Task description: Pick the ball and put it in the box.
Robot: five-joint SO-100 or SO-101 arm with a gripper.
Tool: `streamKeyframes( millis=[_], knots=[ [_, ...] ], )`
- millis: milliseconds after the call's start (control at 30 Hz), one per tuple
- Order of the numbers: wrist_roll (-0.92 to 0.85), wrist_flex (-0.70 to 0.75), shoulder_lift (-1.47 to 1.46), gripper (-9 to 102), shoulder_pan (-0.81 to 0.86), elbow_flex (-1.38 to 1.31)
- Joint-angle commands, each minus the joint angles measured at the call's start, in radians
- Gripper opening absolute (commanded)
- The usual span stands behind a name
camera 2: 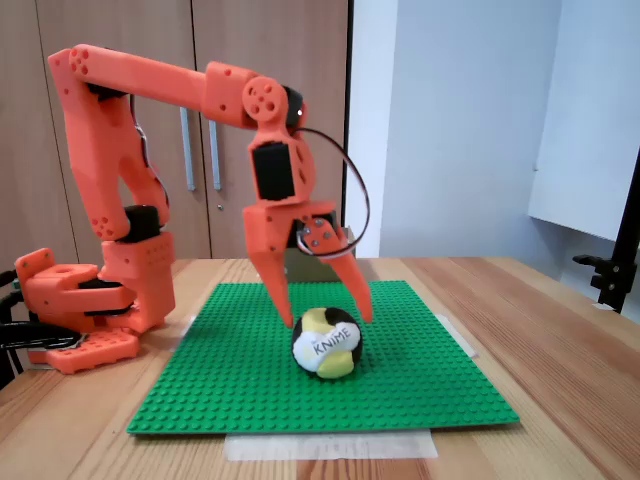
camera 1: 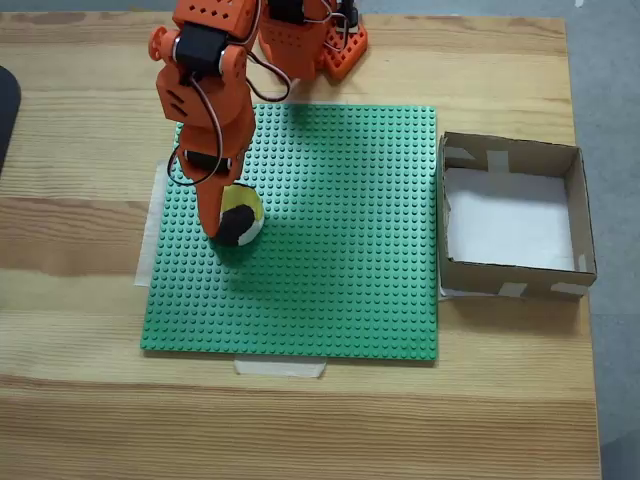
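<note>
Arm [camera 1: 205, 110] hid ball's [camera 1: 243, 218] left part in a fixed view; arm top cut by upper edge. Dark obj [camera 1: 6, 105] at table's [camera 1: 80, 400] left edge cropped, unidentifiable.

Green studded square baseplate [camera 1: 340, 230] at centre of a fixed view, flat on light wooden plank table [camera 1: 300, 420]. Pale tape strip [camera 1: 280, 367] at baseplate's lower edge, another pale strip [camera 1: 150, 235] along its left edge. Dark rounded object [camera 1: 6, 110] at left frame edge, cut off, unidentifiable. In a fixed view from the side: brown wooden cabinet doors [camera 2: 230, 100] with metal bar handles [camera 2: 186, 150] upper left, pale blue-white wall [camera 2: 460, 120] right, black stand [camera 2: 620, 260] at right edge.
</note>
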Motion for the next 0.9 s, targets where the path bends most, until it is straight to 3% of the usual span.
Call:
streamKeyframes(
  millis=[0, 867],
  knots=[
    [0.0, -0.029, 0.006, 41, -0.009, -0.002],
    [0.025, -0.224, 0.003, 33, -0.026, 0.107]
  ],
)
